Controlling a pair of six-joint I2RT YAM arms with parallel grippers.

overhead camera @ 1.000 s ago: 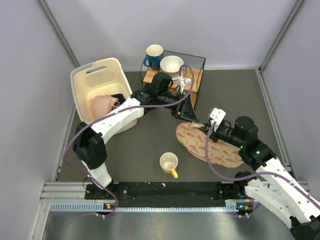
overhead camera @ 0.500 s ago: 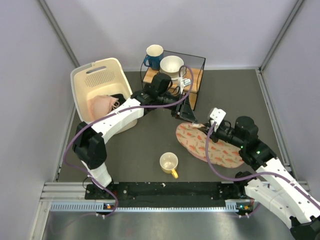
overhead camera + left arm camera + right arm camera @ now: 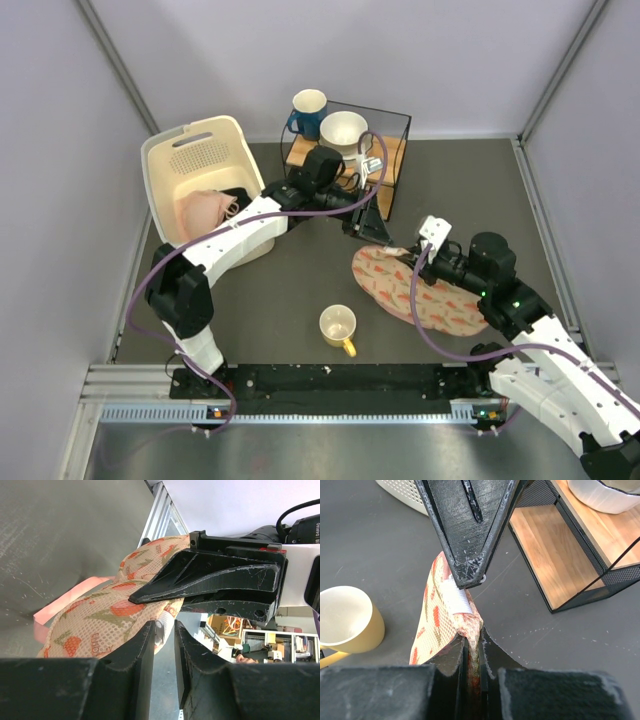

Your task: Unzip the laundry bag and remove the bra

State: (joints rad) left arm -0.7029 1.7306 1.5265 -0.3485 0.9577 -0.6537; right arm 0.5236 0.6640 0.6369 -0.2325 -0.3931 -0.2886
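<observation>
The laundry bag (image 3: 432, 297) hangs from my right gripper over the dark table, zipped, so its inside is hidden. My right gripper (image 3: 416, 258) is shut on the bag's back edge and holds that edge up; the pinched cloth shows in the right wrist view (image 3: 472, 630). My left gripper (image 3: 378, 232) meets it from above, with its fingertips closing on the white zip tab (image 3: 455, 597). In the left wrist view the white zip tab (image 3: 163, 630) sits between my left fingers, against the printed mesh cloth (image 3: 100, 615). A pale peach-pink bra (image 3: 205, 210) lies crumpled in the basket.
A cream laundry basket (image 3: 185, 150) stands at the back left, with a black garment (image 3: 235, 195) in it. A black wire rack (image 3: 390, 150) holds a white bowl (image 3: 343, 130), and a blue mug (image 3: 305, 108) stands beside it. A yellow mug (image 3: 338, 325) stands near the bag.
</observation>
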